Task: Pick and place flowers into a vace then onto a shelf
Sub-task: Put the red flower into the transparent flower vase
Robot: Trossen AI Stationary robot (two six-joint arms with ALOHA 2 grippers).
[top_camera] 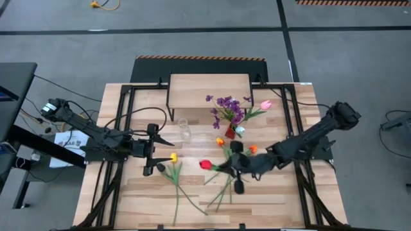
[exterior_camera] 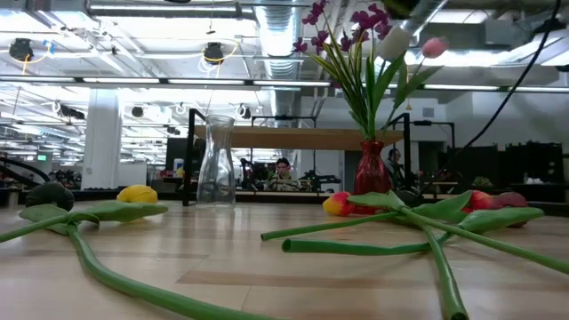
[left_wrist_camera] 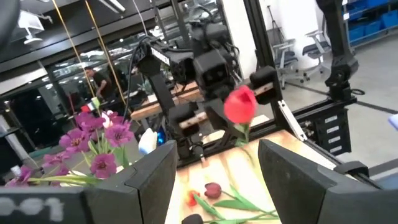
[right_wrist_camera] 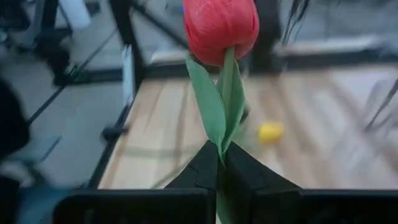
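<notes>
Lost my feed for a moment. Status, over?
Right gripper shut on red tulip, lifted over table. Left gripper open, empty. Clear vase empty; red vase already filled. Path clear.

Slatted wooden table (top_camera: 270, 202), grey floor (top_camera: 205, 45)

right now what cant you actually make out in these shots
- Red tulip stem below the right end effector: hidden by its shut fingers, right wrist view.
- Yellow tulip: blurred there.
- Flowers in the red vase: tops cut by the low view's upper edge.
- Clear vase: faint and small from above; the low view shows it empty.
</notes>
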